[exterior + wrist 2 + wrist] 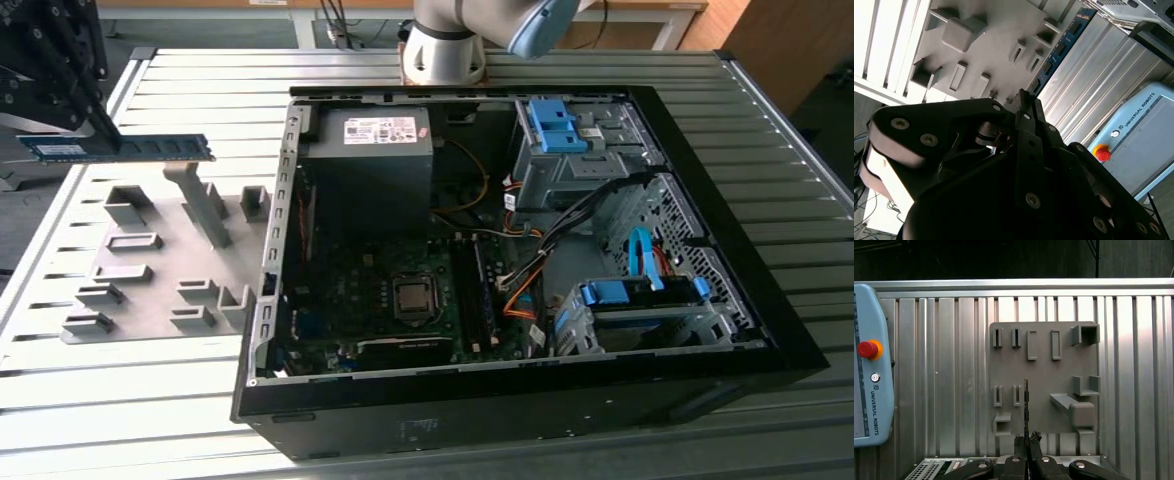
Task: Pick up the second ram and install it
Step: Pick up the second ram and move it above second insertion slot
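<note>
The second ram (134,148), a thin green-blue board stick, hangs level in the air above the grey fixture plate (154,270) at the exterior view's left. My black gripper (96,136) is shut on it near its middle. In the first wrist view the ram (1026,407) shows edge-on between the fingertips (1020,441), over the fixture plate (1044,380). In the second wrist view the ram (1056,52) sticks out past the gripper (1025,100), with its dark chips showing.
An open black computer case (747,290) lies on the slatted metal table, with its motherboard (387,300) and dark memory slots (467,290) exposed. Blue drive latches (641,292) sit inside. The arm's base (447,45) stands behind the case. A teach pendant (869,380) lies beside the fixture plate.
</note>
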You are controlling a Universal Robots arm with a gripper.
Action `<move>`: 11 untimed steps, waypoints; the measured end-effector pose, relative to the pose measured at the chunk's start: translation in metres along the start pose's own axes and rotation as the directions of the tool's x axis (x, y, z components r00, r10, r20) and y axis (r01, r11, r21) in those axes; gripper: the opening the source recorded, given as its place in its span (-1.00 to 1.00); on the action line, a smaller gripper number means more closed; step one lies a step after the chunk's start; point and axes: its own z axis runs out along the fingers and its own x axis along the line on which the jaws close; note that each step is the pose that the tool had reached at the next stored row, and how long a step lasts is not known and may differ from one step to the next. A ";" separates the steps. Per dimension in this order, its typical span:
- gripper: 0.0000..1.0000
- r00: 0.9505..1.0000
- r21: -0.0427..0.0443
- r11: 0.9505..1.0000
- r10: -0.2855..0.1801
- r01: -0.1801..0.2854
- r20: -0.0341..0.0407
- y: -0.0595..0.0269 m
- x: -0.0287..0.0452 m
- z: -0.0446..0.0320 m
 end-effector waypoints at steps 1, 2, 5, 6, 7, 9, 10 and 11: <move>-0.73 1.000 0.000 1.000 0.000 0.000 0.000 -0.0010 0.0000 0.0000; -0.73 1.000 0.000 1.000 0.000 0.000 0.000 -0.0020 -0.0001 0.0000; -0.73 1.000 0.000 1.000 0.000 0.000 0.000 -0.0050 -0.0001 0.0000; -0.73 1.000 0.000 1.000 0.000 0.000 0.000 -0.0059 -0.0002 0.0000; -0.73 1.000 0.000 1.000 0.000 0.000 0.000 -0.0069 -0.0002 -0.0001; -0.73 1.000 0.000 1.000 0.000 0.000 0.000 -0.0088 -0.0002 0.0000; -0.73 1.000 0.000 1.000 0.000 0.000 0.000 -0.0098 -0.0003 -0.0001; -0.73 1.000 0.000 1.000 0.000 0.000 0.000 -0.0108 -0.0003 -0.0001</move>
